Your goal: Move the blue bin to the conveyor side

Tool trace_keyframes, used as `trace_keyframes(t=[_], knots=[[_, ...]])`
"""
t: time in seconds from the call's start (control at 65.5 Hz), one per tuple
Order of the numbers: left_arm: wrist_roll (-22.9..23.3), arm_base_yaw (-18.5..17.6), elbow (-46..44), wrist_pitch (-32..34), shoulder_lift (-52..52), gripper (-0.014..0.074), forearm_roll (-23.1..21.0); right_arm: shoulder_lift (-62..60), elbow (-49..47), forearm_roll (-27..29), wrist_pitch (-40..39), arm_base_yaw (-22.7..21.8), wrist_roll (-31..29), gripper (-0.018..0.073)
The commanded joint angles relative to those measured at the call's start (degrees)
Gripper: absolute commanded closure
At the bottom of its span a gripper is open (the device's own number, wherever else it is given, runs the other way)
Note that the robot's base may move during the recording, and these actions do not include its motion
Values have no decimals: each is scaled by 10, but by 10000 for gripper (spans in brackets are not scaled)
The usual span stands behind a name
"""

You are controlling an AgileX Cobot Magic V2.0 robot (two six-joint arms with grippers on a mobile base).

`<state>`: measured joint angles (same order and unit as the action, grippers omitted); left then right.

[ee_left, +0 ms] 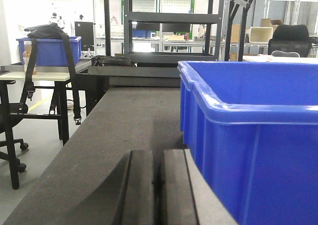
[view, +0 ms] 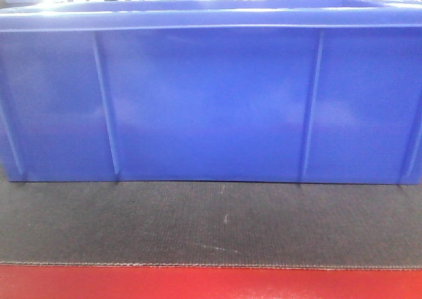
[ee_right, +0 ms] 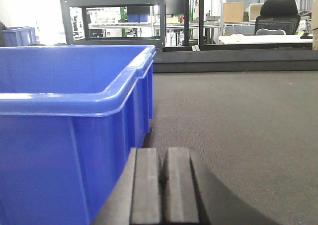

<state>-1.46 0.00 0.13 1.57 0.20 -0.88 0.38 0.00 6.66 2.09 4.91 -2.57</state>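
The blue bin (view: 211, 101) stands on the conveyor (view: 211, 223), a dark grey woven belt on a red frame; its long ribbed wall fills the front view. In the left wrist view the blue bin (ee_left: 253, 135) is at the right, and my left gripper (ee_left: 159, 183) sits low over the conveyor (ee_left: 129, 120) just beside its end wall, jaws shut on nothing. In the right wrist view the blue bin (ee_right: 69, 130) is at the left, and my right gripper (ee_right: 163, 178) rests beside its other end wall above the conveyor (ee_right: 238, 120), also shut and empty.
A dark metal rack (ee_left: 169, 21) stands past the belt's far end. A desk with another blue crate (ee_left: 49, 51) and a hanging bag is left of the belt. Tables, boxes and an office chair (ee_right: 277, 16) lie behind.
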Motion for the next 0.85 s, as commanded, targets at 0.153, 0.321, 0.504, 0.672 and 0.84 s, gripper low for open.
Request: trace_keyframes(t=[0.153,0.321,0.504,0.672,0.84], knots=[[0,-3,-1,9,-2,603,2,-4,0,1,-12,-3,-5,638],[0,-3,-1,9,-2,603,2,-4,0,1,-12,-3,-5,638],[0,-3,-1,9,-2,603,2,-4,0,1,-12,-3,-5,638],[0,-3,-1,9,-2,603,2,-4,0,1,-12,-3,-5,638],[0,-3,-1,9,-2,603,2,-4,0,1,-12,-3,-5,638]])
